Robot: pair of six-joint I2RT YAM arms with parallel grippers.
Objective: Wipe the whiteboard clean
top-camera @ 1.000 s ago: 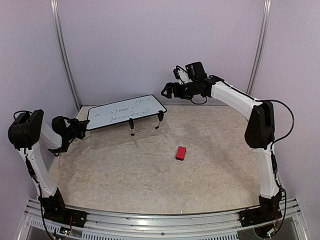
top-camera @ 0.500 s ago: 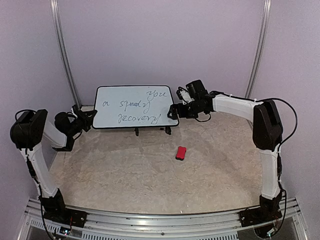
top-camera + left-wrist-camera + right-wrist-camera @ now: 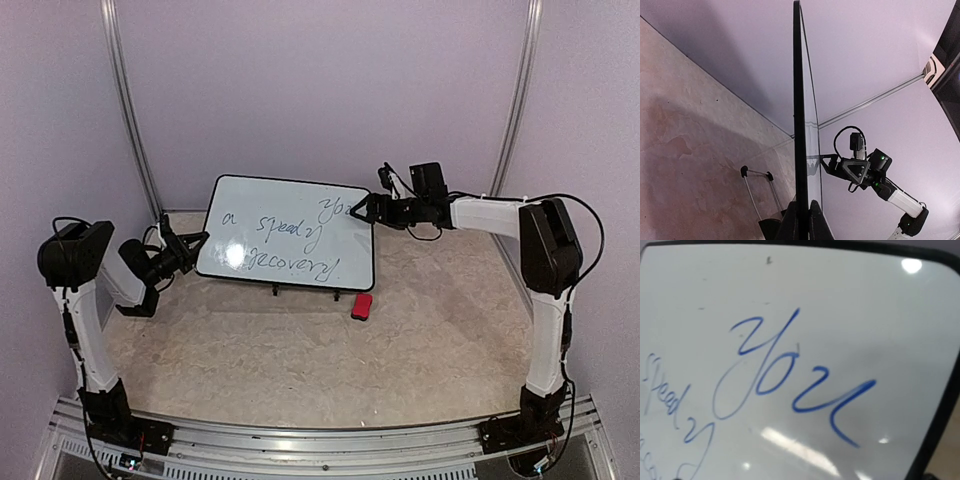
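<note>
The whiteboard (image 3: 290, 235) stands tilted at the back of the table with its face up towards the camera. It carries blue handwriting; "you" and "speedy" fill the right wrist view (image 3: 790, 365). My left gripper (image 3: 200, 245) is shut on the board's left edge. The left wrist view shows the black rim (image 3: 798, 125) edge-on between the fingers (image 3: 790, 225). My right gripper (image 3: 365, 210) is at the board's upper right corner, against its face, and looks open; its fingers are out of the right wrist view. It also shows in the left wrist view (image 3: 827, 162).
A small red eraser block (image 3: 362, 306) lies on the table just in front of the board's lower right corner. The board's wire stand with black feet (image 3: 755, 175) hangs behind it. Purple walls close the back and sides.
The board has swung up from nearly flat and now leans, nearer to me. My right gripper came down from above to the board's upper right corner. My left gripper moved right with the edge.
</note>
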